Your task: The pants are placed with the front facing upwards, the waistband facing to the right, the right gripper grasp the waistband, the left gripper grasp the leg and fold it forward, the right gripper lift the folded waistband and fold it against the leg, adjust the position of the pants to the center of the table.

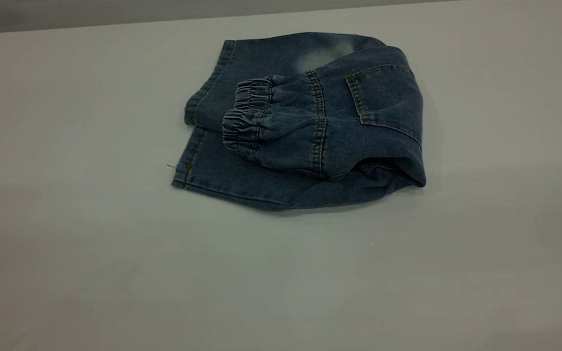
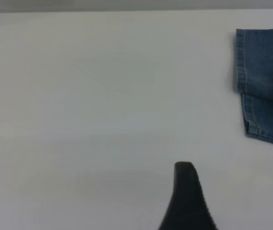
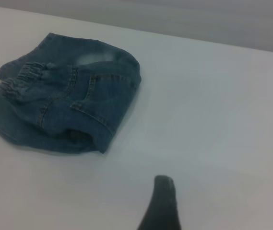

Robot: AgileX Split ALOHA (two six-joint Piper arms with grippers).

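The blue denim pants (image 1: 310, 126) lie folded in a bundle on the table (image 1: 90, 243), toward its far middle. The gathered waistband (image 1: 244, 119) is turned over on top of the legs and points left, with a back pocket (image 1: 383, 102) facing up. Neither gripper shows in the exterior view. The left gripper (image 2: 222, 196) hovers over bare table well to the side of the leg hems (image 2: 263, 81), one black finger (image 2: 186, 201) showing. The right gripper (image 3: 201, 203) hangs off the pants' (image 3: 64, 110) folded side, one finger (image 3: 161, 206) showing. Both grippers are closed and hold nothing.
The table's far edge (image 1: 115, 22) runs just behind the pants. Bare tabletop surrounds the bundle on the left, right and near sides. A loose thread (image 1: 170, 166) sticks out at the lower hem corner.
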